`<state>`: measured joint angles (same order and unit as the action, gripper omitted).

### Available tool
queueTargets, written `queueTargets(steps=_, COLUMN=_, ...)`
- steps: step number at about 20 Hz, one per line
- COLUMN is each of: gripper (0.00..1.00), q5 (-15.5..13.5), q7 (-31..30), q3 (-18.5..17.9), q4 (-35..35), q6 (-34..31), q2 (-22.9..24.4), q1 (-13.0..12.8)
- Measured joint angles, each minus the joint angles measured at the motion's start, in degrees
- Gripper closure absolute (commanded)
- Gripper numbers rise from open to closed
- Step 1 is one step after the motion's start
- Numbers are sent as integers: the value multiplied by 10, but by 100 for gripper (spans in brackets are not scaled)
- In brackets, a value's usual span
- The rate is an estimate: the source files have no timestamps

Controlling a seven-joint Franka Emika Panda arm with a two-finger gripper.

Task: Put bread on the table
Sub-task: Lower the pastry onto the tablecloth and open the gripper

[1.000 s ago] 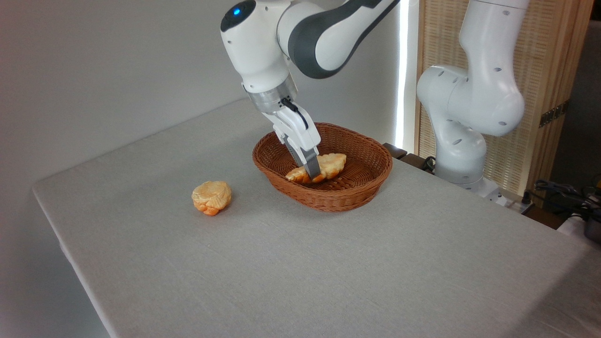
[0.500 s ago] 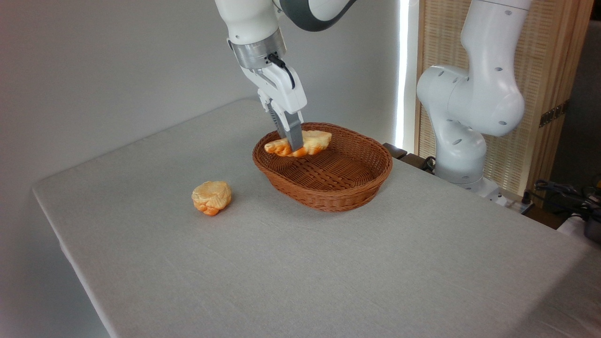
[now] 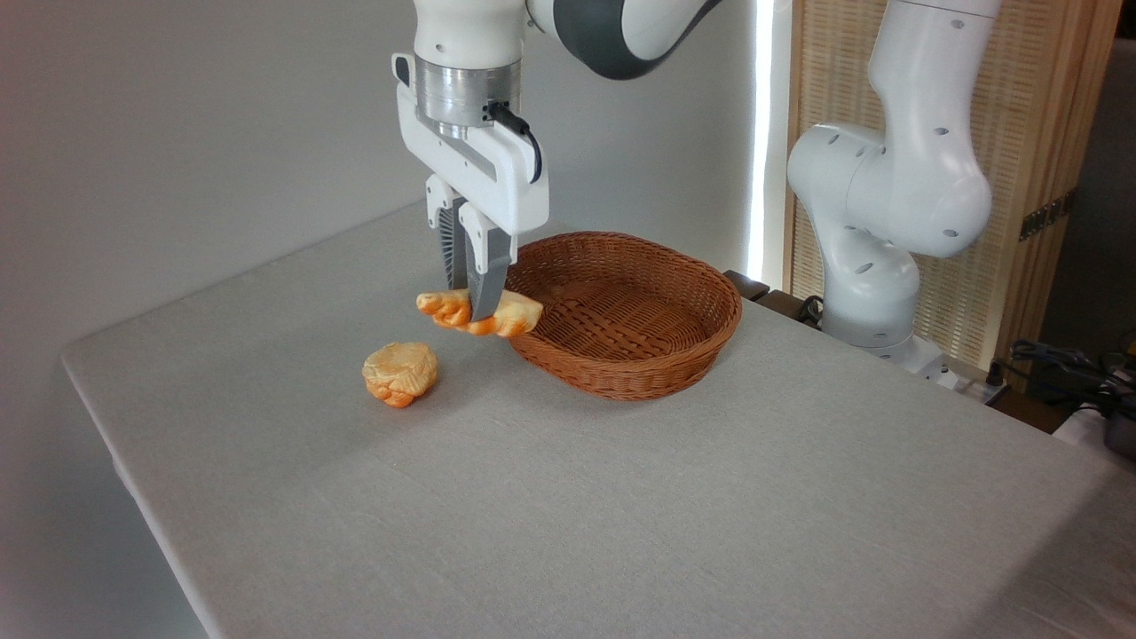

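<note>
The table [image 3: 568, 497], covered with a plain grey cloth, is bare in its near part, so there is free room to lay something down. Further in, a small round bun [image 3: 400, 374] lies on the cloth. Just behind it and above, the gripper [image 3: 473, 306] is clenched on the middle of the bread [image 3: 510, 312], an elongated golden pastry. The bread hangs in the air, nearly level, outside the left rim of the wicker basket [image 3: 661, 368] and not touching the cloth. I judge it is held in the middle so that it stays balanced. Behind it, the basket stands empty. Farthest is the white base of the arm [image 3: 887, 204].
</note>
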<state>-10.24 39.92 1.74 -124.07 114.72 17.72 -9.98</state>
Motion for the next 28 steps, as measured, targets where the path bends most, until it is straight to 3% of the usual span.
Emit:
queueTargets(steps=8, gripper=0, q5=-20, q7=0, q3=-5, q4=18, q6=28, q2=-66, q1=0)
queueTargets(steps=15, gripper=0, q5=-20, q7=-1, q3=-5, q4=45, q6=38, q2=-106, q1=0)
queueTargets(steps=22, gripper=0, q5=-20, q7=-1, q3=-7, q4=67, q6=39, q2=-116, q1=1)
queueTargets(steps=28, gripper=0, q5=-12, q7=-1, q3=-40, q4=82, q6=39, q2=-116, q1=3)
